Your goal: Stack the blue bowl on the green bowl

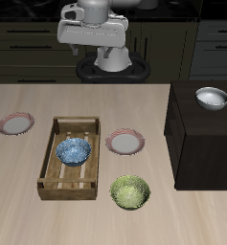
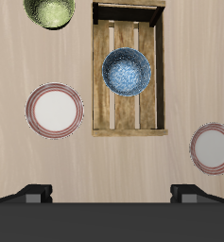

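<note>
The blue bowl [image 1: 74, 150] has a speckled blue-and-white glaze and sits upright inside a wooden slatted crate [image 1: 48, 163] in the middle of the table. The wrist view shows it too [image 2: 127, 72]. The green bowl [image 1: 130, 191], with a mottled yellow-green glaze, stands on the table beside the crate, near the front edge; it also shows in the wrist view [image 2: 49, 11]. My gripper [image 1: 98, 46] hangs high over the table's back edge, well away from both bowls. In the wrist view the gripper [image 2: 113, 194] has its fingers wide apart and holds nothing.
Two flat red-rimmed plates lie on the table: one [image 1: 125, 143] beside the crate, close behind the green bowl, and one [image 1: 16, 123] on the crate's other side. A plain white-grey bowl [image 1: 212, 98] sits on a dark raised block [image 1: 206, 144].
</note>
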### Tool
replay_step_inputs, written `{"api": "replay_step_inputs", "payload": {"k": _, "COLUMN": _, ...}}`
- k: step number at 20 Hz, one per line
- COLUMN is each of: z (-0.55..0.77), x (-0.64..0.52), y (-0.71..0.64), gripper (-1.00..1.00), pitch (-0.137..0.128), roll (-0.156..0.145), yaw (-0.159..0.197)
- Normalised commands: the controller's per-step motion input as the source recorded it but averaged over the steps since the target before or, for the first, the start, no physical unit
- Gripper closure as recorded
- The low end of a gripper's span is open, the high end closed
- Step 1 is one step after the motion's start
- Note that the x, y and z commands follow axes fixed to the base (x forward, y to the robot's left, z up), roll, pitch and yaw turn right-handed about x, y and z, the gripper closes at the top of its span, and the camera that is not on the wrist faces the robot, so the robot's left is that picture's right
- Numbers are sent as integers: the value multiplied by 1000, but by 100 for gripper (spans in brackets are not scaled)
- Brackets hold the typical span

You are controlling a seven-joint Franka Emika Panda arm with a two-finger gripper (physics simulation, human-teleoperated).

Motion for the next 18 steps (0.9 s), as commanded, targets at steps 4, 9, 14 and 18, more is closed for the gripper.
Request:
{"api": "replay_step_inputs", "payload": {"k": 4, "z": -5, "x": 267, "y": -274, "gripper": -100, "pitch": -16, "roll": -39, "yaw": 14}}
{"api": "replay_step_inputs", "payload": {"k": 9, "z": -9, "x": 220, "y": -213, "gripper": -100, "pitch": 8, "roll": -3, "yaw": -10}}
{"api": "replay_step_inputs", "payload": {"k": 14, "z": 38, "x": 197, "y": -179, "gripper": -100, "pitch": -8, "roll": -4, "yaw": 2}}
{"api": "replay_step_inputs", "payload": {"k": 18, "z": -31, "x": 180, "y": -110, "gripper": -100, "pitch": 13, "roll": 18, "yaw": 0}}
